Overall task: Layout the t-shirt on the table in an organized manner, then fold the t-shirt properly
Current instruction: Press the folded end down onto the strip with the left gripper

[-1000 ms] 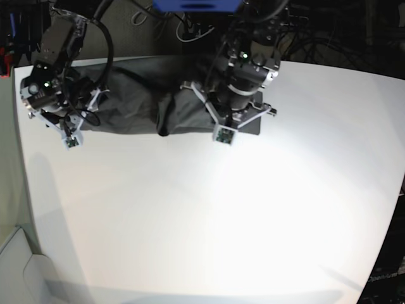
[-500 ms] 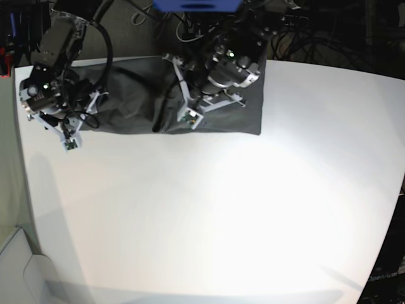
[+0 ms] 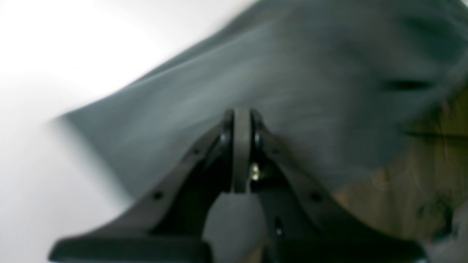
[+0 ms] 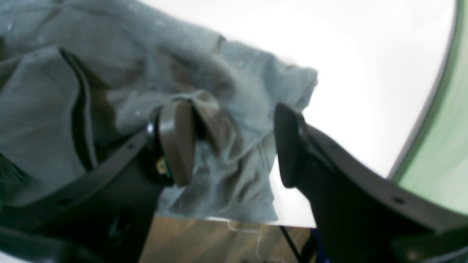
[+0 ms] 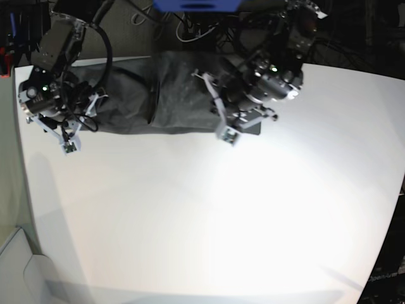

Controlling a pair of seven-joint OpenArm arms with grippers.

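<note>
Tabletop: white, mostly bare. T-shirt: dark grey, bunched in long band along far edge, part overhanging.

Left pincer: pads pressed together, nothing between them, over shirt's middle-right. Right pincer: jaws spread wide, straddling rumpled hem corner, gripping nothing.

Step judged: spreading shirt flat. Do well: pinch single layer at corners, draw toward tabletop centre, pull both ends evenly, avoid dragging folds along.

T-shirt lies along table's far edge, btwn arms.
</note>
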